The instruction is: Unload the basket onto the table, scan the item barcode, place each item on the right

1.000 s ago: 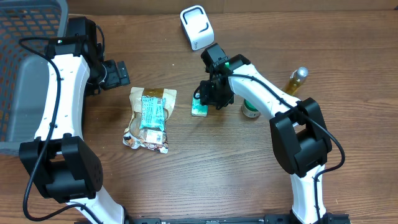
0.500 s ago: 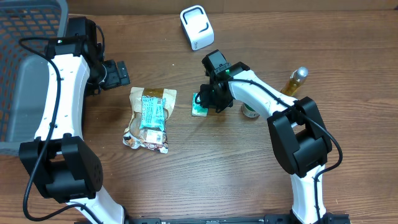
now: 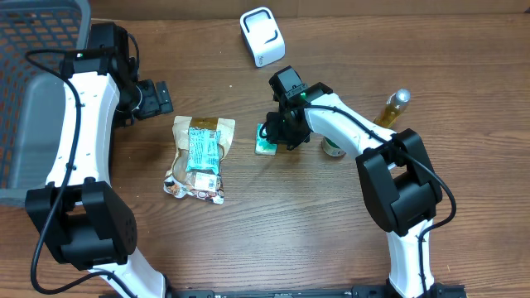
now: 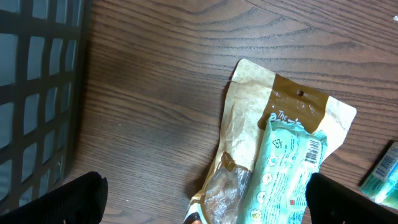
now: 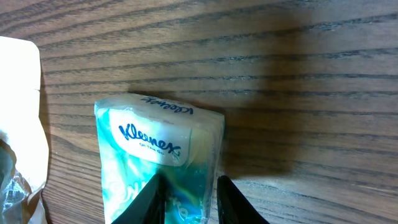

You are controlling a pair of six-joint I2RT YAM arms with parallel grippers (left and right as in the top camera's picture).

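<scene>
Plastic tissue pack (image 5: 155,146) is on the table under the right gripper (image 5: 189,196), fingers (image 5: 235,202) nearly together; it may slip free on lifting. The left gripper (image 4: 208,202) gapes empty.

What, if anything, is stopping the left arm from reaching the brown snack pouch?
Nothing visible, so probably yes. The open left hand hovers just beyond the brown snack pouch, bare table between; the right hand is at the Kleenex pack on its far side.

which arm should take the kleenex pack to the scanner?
Right. Its hand is already at the Kleenex pack, with the scanner just beyond. The left hand sits open near the basket, farther off.
</scene>
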